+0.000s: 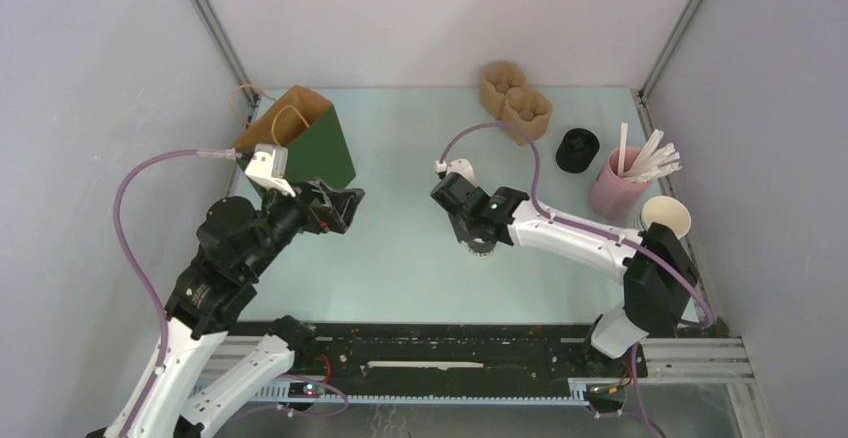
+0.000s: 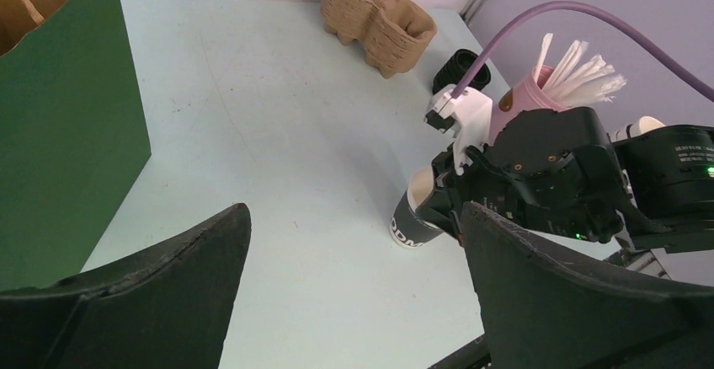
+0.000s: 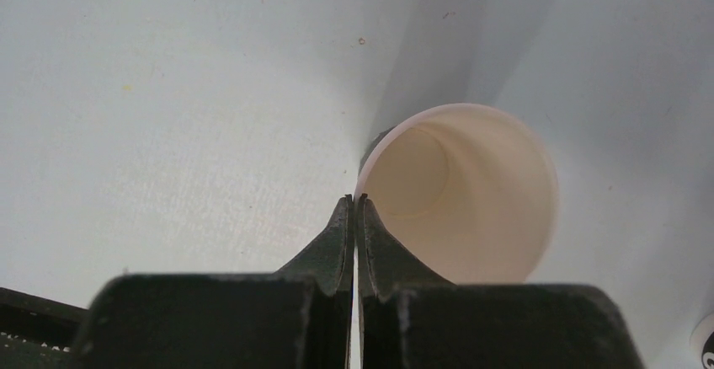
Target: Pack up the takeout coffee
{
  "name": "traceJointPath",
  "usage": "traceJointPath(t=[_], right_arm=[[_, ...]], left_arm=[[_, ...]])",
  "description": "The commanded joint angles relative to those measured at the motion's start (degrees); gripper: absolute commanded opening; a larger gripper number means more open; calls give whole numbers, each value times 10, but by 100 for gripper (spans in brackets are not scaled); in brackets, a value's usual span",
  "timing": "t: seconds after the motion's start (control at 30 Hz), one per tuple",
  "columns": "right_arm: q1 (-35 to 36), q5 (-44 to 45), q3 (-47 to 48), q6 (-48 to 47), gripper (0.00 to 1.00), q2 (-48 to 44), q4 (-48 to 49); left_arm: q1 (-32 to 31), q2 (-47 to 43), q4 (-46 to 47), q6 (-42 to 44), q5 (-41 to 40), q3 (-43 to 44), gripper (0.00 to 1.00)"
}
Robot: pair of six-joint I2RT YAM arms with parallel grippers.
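Beyond the coffee cup (image 2: 415, 219) stand carriers (image 2: 379, 15), lids (image 2: 459, 66) (black), straws (image 2: 581, 70).

Pale walls (image 1: 420, 18), seemingly mint tabletop (image 1: 400, 278)

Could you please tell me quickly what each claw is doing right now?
Left claw: open, holding nothing.
Right claw: closed, pinching the rim of the lidless paper cup.

Dark-walled paper cup (image 2: 410, 224) stands upright, lidless
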Motion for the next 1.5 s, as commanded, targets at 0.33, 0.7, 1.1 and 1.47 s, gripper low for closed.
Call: traceJointPath(t=[0.33,0.7,1.1,1.47], right_arm=[[-3,7,-15,28,35,-103,-9],[-155,32,-1,-19,44,-195,-69],[-405,-12,104,-99,56,-7,32],[-461,-29,279,-113,56,189,13]], left_arm=[[-3,8,13,1,19,-5,100],[-3,24,18,2,41,-4,100],[-3,23,4,13,49,3,100],[-3,34,-3,17,45,7,100]])
